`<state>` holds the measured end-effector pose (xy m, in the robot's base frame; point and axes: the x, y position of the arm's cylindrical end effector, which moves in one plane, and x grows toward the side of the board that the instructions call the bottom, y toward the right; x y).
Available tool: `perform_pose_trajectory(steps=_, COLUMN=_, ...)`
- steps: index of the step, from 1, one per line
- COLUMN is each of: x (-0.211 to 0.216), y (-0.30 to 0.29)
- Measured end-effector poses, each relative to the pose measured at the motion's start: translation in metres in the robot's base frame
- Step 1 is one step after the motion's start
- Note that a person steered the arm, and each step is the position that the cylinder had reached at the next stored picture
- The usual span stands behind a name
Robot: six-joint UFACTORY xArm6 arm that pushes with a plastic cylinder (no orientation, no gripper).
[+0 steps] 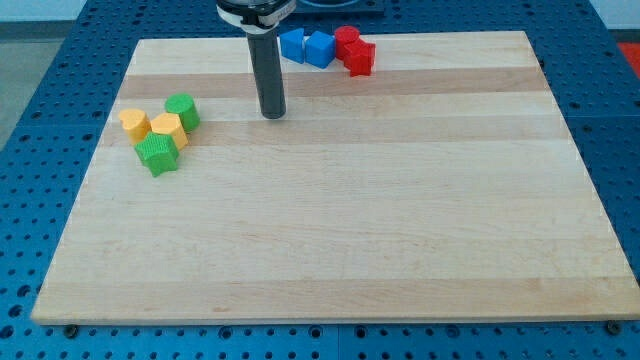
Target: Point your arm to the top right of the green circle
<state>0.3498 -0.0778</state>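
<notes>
My tip [273, 115] rests on the bench [340, 230] near the view's top, left of centre. As an end effector it is only a straight dark rod, with nothing to open or clench, and it grasps nothing; it touches no block.

To the view's left of my tip, and slightly toward the view's bottom, sits the green circle [182, 110]: a short upright cylinder in bright green, with a round flat top and ribbed sides. It is near my tip but apart from it, with bare wood between them. So my tip stands to the view's right of the circle and only slightly higher in the view.

The circle is the nearest member of a tight cluster. Just beside it, farther from my tip, is a yellow block [168, 129], then another yellow block [134, 123] of uncertain outline, and a green block [157, 154] toward the view's bottom.

On my tip's other side, toward the view's top right, lie two blue blocks [292, 44] [319, 48] and two red blocks [346, 41] [360, 58], huddled together at the bench's far edge.
</notes>
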Motion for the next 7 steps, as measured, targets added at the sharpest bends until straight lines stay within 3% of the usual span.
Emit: perform_pose_trajectory(steps=7, x=-0.014, y=-0.001)
